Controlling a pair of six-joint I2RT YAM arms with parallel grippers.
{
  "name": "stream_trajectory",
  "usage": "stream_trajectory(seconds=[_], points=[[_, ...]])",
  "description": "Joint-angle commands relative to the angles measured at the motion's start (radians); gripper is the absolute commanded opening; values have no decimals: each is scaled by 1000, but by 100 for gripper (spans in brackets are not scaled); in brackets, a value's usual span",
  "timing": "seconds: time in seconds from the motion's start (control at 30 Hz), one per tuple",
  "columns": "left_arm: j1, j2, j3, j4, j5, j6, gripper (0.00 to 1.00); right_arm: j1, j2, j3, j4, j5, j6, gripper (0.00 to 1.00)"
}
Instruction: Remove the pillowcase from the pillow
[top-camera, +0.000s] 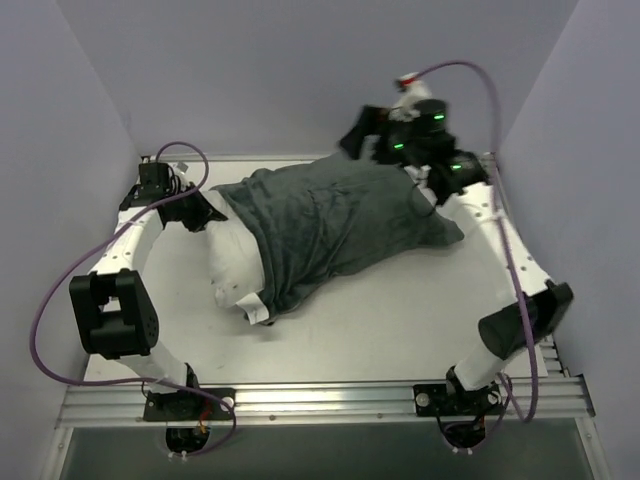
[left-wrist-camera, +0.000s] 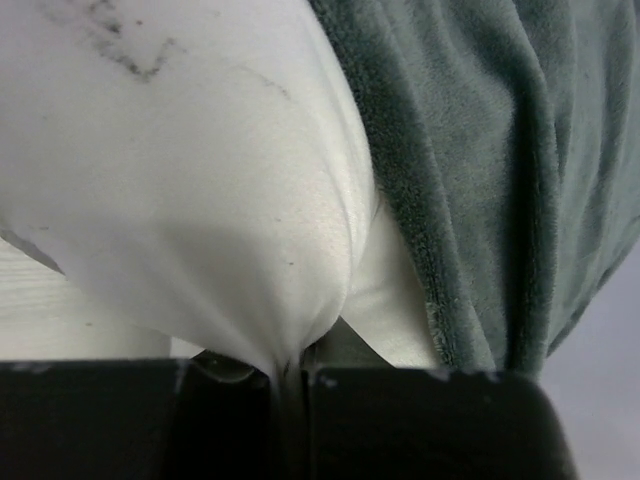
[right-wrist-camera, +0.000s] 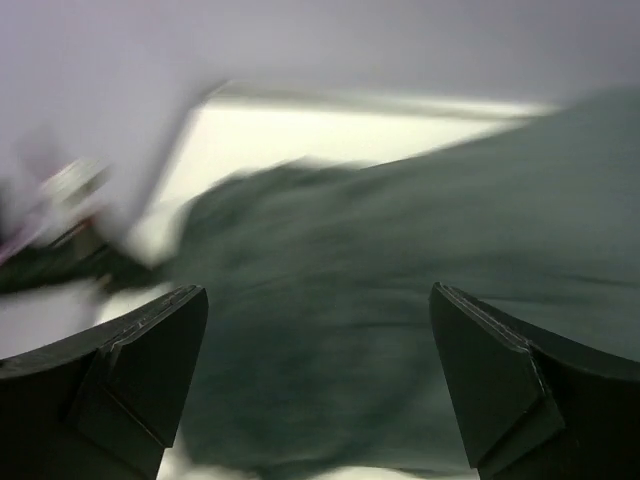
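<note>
The pillowcase (top-camera: 340, 220) lies with its dark grey face up and covers the right two thirds of the white pillow (top-camera: 235, 262). A sliver of striped hem (top-camera: 256, 309) shows at the near left. My left gripper (top-camera: 210, 214) is shut on a pinch of white pillow fabric at the far left corner. In the left wrist view the pillow (left-wrist-camera: 200, 180) funnels into the closed gripper (left-wrist-camera: 290, 385), with the pillowcase edge (left-wrist-camera: 490, 160) just to the right. My right gripper (top-camera: 358, 135) is open and empty, raised over the pillowcase's far right end. In the blurred right wrist view the gripper (right-wrist-camera: 318, 335) hangs above the pillowcase (right-wrist-camera: 340, 300).
The white table (top-camera: 380, 320) is walled by pale panels on the left, back and right. A metal rail (top-camera: 330, 400) with both arm bases runs along the near edge. Purple cables (top-camera: 40, 330) loop beside each arm.
</note>
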Motion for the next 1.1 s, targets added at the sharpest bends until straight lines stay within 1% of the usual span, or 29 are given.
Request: stream_trajectory(seconds=[0.0,0.03,0.07,0.13,0.2,0.27,0.33,0.4,0.43,0.53,0.57,0.6,0.7,0.73,0.77,0.83,1.0,1.03,1.07], points=[[11,-91,66,2,-91,218,2,-294,-107,-136,-199,82,-132,100],[12,-107,77,7,-134,246,2,-403,-117,-180,-200,55,-143,100],[14,-116,80,16,-159,305,2,-449,-119,-204,-184,-61,-149,100],[14,-136,85,36,-212,353,2,-562,-128,-272,-155,-131,-133,100],[18,-142,86,51,-258,407,2,-594,-133,-306,-131,-150,-145,100],[37,-133,91,73,-300,424,2,-615,-145,-360,-134,-175,-177,99],[50,-99,108,79,-318,442,2,-618,-180,-409,-128,-192,-185,99],[69,-57,146,82,-361,458,2,-620,-225,-506,-113,-182,-156,99],[73,-43,157,90,-368,458,2,-620,-239,-552,-75,-183,-101,100],[84,-13,177,94,-349,447,2,-658,-279,-722,-23,-133,-22,100],[83,-12,175,96,-335,436,2,-696,-289,-762,-6,-114,37,100],[83,-12,166,97,-316,429,2,-716,-311,-838,13,-101,71,100],[81,-18,152,103,-296,410,2,-743,-347,-938,101,-74,221,100],[81,-22,146,111,-291,406,2,-737,-355,-996,158,-88,257,99],[81,-27,141,117,-291,399,2,-733,-363,-1023,180,-87,327,99],[81,-38,132,128,-282,395,2,-717,-389,-1087,218,-68,384,99],[80,-44,132,131,-283,384,2,-686,-481,-1213,350,42,619,99],[81,-44,132,131,-282,383,2,-654,-492,-1233,394,64,709,100],[80,-42,132,130,-280,379,2,-632,-499,-1262,410,90,747,100]])
